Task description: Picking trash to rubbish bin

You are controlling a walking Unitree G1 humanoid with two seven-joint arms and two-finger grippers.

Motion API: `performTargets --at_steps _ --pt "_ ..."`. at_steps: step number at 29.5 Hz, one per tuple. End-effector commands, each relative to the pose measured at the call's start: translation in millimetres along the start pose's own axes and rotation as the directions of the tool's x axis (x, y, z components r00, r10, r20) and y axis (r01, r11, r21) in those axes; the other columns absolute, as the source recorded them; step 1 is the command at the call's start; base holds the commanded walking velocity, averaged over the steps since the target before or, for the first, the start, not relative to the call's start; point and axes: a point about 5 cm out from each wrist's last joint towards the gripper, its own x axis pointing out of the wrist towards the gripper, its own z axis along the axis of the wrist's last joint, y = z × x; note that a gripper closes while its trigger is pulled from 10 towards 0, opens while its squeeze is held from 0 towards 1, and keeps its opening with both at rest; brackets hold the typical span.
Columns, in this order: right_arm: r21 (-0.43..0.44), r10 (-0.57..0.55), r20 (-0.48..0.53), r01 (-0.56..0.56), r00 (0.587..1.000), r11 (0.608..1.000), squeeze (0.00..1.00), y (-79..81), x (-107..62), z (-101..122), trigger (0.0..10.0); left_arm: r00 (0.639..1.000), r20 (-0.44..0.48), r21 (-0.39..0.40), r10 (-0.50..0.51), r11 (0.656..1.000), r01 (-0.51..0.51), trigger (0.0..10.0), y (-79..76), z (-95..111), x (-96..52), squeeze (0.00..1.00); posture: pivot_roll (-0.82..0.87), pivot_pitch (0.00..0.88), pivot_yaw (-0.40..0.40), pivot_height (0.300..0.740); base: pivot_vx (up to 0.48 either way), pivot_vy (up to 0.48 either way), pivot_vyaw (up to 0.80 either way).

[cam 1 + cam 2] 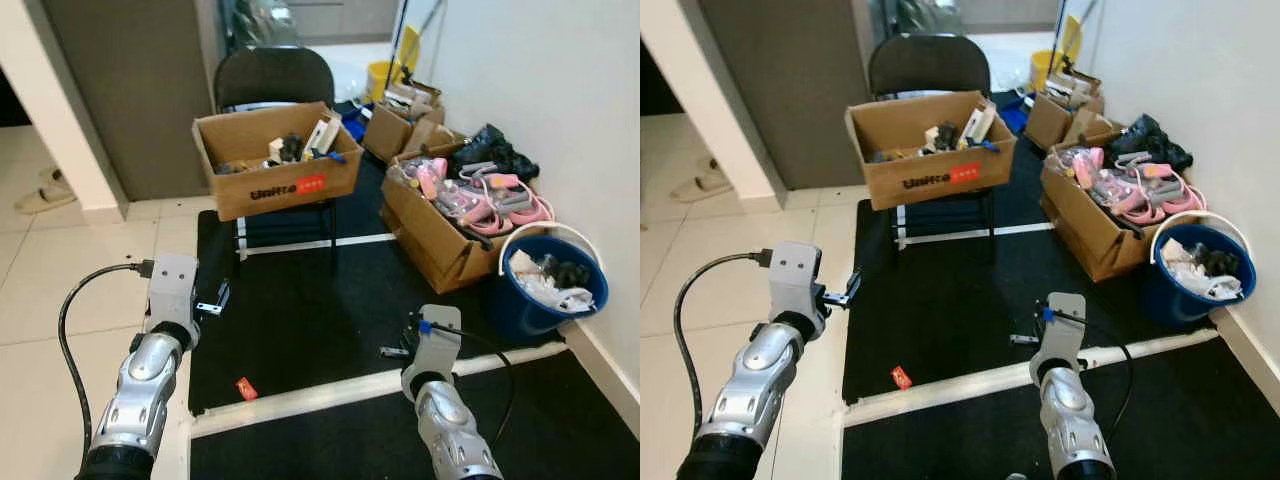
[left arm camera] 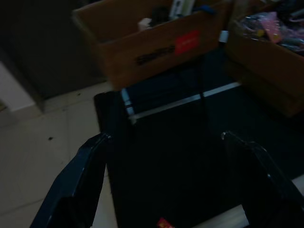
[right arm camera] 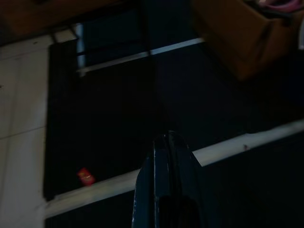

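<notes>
A small red wrapper (image 1: 246, 389) lies on the black mat (image 1: 300, 320), near its front left corner and just behind a white tape line. The rubbish bin is a blue bucket (image 1: 520, 310) with white trash in it, standing against the right wall. My left gripper (image 2: 164, 137) hovers open above the mat, its fingers (image 2: 80, 180) spread wide, with the wrapper (image 2: 165, 223) below and between them. My right gripper (image 3: 166, 138) is shut on nothing and hangs over the mat's middle. The wrapper (image 3: 85, 176) lies off to its left.
A cardboard box (image 1: 277, 165) of odds and ends sits on a black chair straight ahead. A box of pink items (image 1: 450, 225) stands beside the bucket, with more boxes (image 1: 400, 125) behind. White tiles lie left of the mat, sandals (image 1: 45, 190) at far left.
</notes>
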Motion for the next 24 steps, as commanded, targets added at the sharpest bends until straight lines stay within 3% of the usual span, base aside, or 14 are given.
performTargets --at_steps 1,24 --pt "0.000 -0.011 -0.022 0.011 1.000 1.000 0.00 -4.8 -1.6 -4.8 10.0 1.000 -0.024 0.006 -0.014 1.000 0.014 10.0 -1.5 -5.6 -1.8 0.00 0.02 0.133 0.028 0.740 0.296 0.000 0.00" --pt "-0.017 0.021 -0.023 -0.022 1.000 1.000 0.00 0.7 0.5 -5.3 10.0 1.000 -0.020 0.007 -0.011 1.000 0.012 10.0 0.6 -5.2 -3.6 0.00 0.02 0.109 0.024 0.740 0.297 0.000 0.00"
